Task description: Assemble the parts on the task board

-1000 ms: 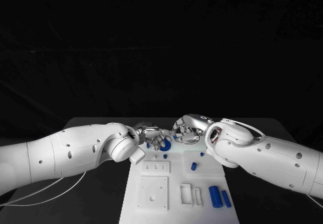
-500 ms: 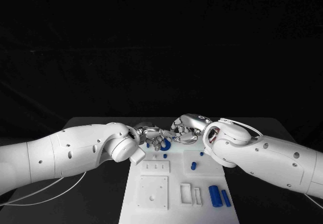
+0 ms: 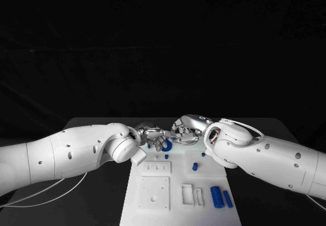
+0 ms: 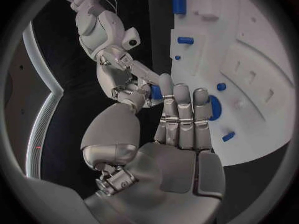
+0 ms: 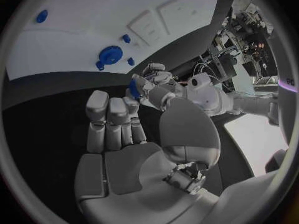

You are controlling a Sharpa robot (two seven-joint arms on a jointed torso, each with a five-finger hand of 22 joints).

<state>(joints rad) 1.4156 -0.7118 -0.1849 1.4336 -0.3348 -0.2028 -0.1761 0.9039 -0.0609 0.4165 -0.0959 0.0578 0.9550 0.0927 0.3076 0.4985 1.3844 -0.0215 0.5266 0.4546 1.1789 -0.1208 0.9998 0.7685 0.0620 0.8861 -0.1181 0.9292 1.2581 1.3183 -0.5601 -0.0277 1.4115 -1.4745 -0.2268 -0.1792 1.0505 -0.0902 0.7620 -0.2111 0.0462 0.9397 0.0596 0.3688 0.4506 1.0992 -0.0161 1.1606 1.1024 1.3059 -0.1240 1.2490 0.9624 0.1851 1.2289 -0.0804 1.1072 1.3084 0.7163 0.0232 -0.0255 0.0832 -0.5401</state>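
Above the far end of the white task board (image 3: 204,176) my two hands meet fingertip to fingertip. My right hand (image 3: 186,131) holds a small blue part (image 4: 156,92) between its fingertips. The right wrist view shows the same small blue part (image 5: 133,87) against the left hand's curled fingers (image 5: 154,79). Below the hands a blue gear (image 3: 166,147) lies on the board. Its teeth show on the blue gear (image 5: 111,55) in the right wrist view, with small blue pieces beside it.
On the board's right side lie a short blue peg (image 3: 195,166), a tiny blue piece (image 3: 203,154) and two long blue cylinders (image 3: 217,197) near the front. White raised blocks and slots (image 3: 155,192) fill the board's left half. Black table surrounds the board.
My right hand has shifted slightly left, closing in on the left hand's fingertips. The left arm and the parts on the board have stayed put.
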